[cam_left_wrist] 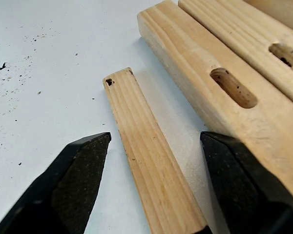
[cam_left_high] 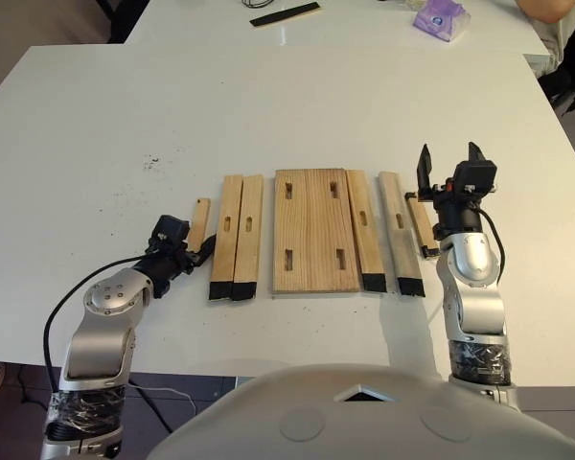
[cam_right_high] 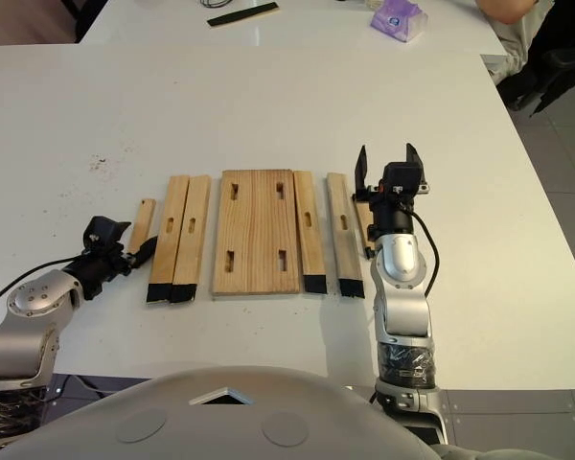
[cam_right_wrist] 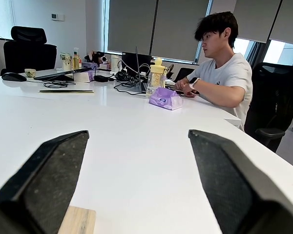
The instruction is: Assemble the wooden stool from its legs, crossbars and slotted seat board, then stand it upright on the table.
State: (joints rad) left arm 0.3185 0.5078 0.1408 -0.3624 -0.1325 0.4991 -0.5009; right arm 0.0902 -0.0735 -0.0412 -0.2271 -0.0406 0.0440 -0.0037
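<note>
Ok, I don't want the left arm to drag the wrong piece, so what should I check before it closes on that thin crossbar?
1. Left gripper open: ok.
2. Thin crossbar between its fingers: ok, one finger on each side.
3. Finger clear of the neighbouring leg: cannot tell, the finger on that side sits very close to it.
4. Right gripper open, holding nothing, raised off the parts: ok.
5. Seat board flat on the table, apart from the crossbar: ok.
</note>
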